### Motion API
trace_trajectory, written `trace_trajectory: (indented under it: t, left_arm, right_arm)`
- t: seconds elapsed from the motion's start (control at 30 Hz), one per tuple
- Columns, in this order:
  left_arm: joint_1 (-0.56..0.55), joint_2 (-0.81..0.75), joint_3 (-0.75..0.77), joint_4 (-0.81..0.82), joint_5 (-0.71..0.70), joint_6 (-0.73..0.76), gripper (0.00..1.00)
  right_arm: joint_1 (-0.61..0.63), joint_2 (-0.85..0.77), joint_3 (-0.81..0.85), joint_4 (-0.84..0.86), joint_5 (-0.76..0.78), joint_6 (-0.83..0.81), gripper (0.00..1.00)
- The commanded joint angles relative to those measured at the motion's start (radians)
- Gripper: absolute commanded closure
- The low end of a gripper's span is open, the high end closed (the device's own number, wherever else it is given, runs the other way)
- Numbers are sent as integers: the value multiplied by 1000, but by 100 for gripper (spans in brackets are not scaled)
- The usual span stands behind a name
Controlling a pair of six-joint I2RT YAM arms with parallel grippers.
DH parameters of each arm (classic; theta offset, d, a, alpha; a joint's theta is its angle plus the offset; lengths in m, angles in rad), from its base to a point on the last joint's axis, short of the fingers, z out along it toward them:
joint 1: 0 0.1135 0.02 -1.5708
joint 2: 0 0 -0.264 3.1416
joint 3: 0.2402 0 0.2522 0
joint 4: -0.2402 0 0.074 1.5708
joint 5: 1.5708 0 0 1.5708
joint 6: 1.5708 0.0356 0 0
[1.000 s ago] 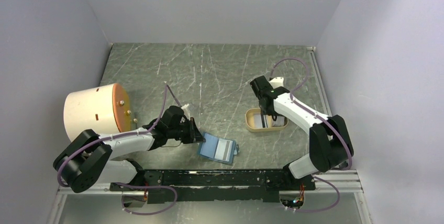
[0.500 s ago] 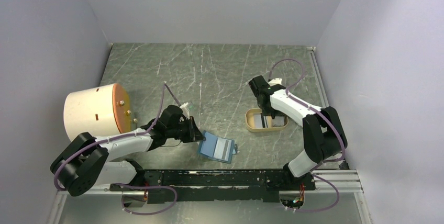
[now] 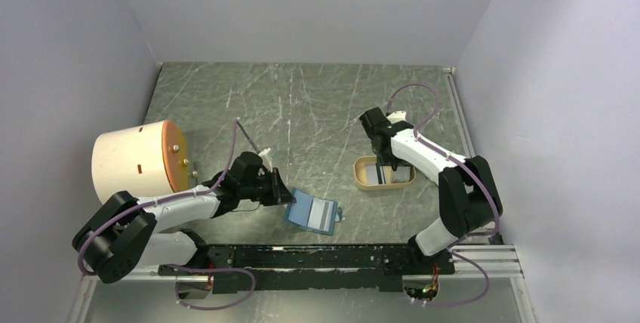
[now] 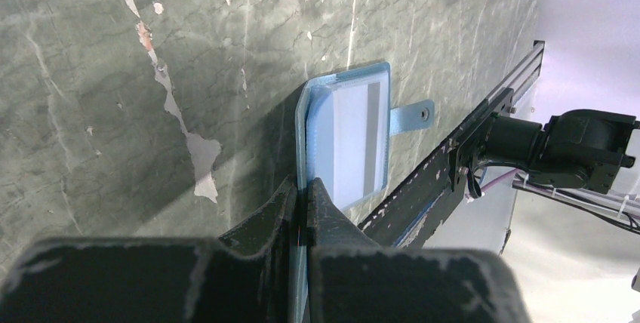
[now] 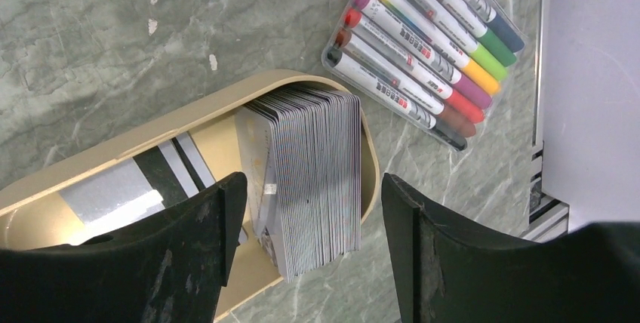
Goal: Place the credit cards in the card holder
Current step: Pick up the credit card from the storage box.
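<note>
At the near edge of the desk (image 3: 302,104), just beyond the black rail (image 3: 302,256), the teal card holder (image 4: 343,138) lies flat. A pale card with a grey stripe (image 4: 361,142) shows inside it, and its snap tab (image 4: 411,115) sticks out on the side away from the left arm (image 3: 189,202). The left jaws are clenched on the holder's nearer edge, with a thin blue layer pinched between them.

Farther back on the right, a tan oval tray (image 5: 151,136) sits on the desk. In it a thick stack of credit cards (image 5: 313,179) stands on edge at one end, with a silver-and-black card (image 5: 124,187) lying flat beside the stack. The right jaws stand released and wide apart above the stack, one finger to each side, gripping nothing. Just beside the tray lies a clear pack of coloured markers (image 5: 423,44).

At the left, a cream drum (image 3: 132,158) lies on its side.
</note>
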Motion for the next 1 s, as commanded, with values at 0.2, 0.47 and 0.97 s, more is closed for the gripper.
trace_trajectory:
  t: [0.2,0.47,0.97]
  left_arm:
    - [7,-8,-4,22,20,2,91]
    - [14,-6,-5,22,23,6,91]
    - [17,-17,-14,25,23,-4,91]
  right_arm:
    - [-16,52,26,-28,8,3,31]
    - [-18,43,34,-46,34,5,45]
    - [-19,-9,24,-27,33,-28,66]
